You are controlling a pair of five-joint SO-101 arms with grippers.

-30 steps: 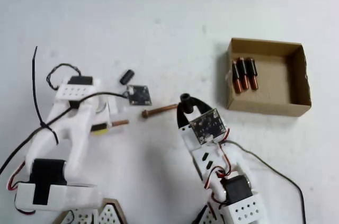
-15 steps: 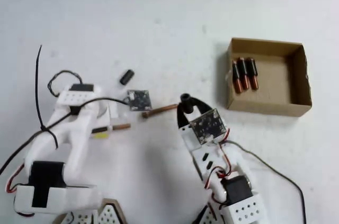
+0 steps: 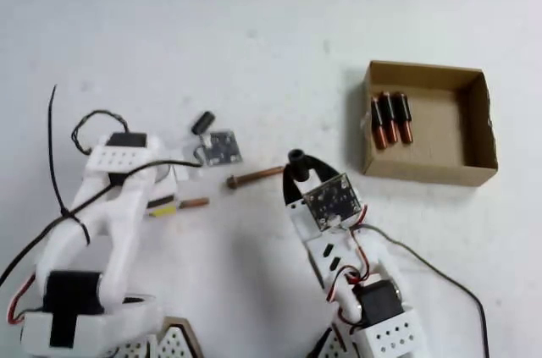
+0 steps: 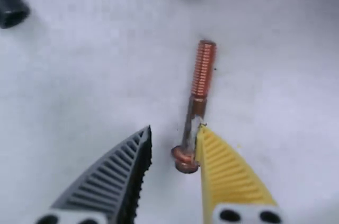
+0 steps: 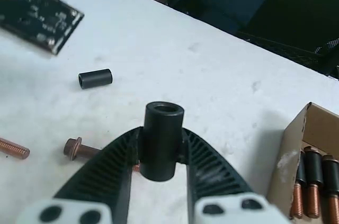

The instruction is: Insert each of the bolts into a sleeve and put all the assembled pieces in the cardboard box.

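- Right gripper, frame centre, clamps a sleeve upright with its hole up, likely to receive a bolt.
- Left gripper, lower centre, stands half open around the lying bolt's head, not yet gripping it.

Bright, even light washes out the white table (shadows soft, short, close beneath things).

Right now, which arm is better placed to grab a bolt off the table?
Left: the left tool, open, straddles a copper-coloured metal bolt; the right tool is shut on a black cylindrical sleeve.
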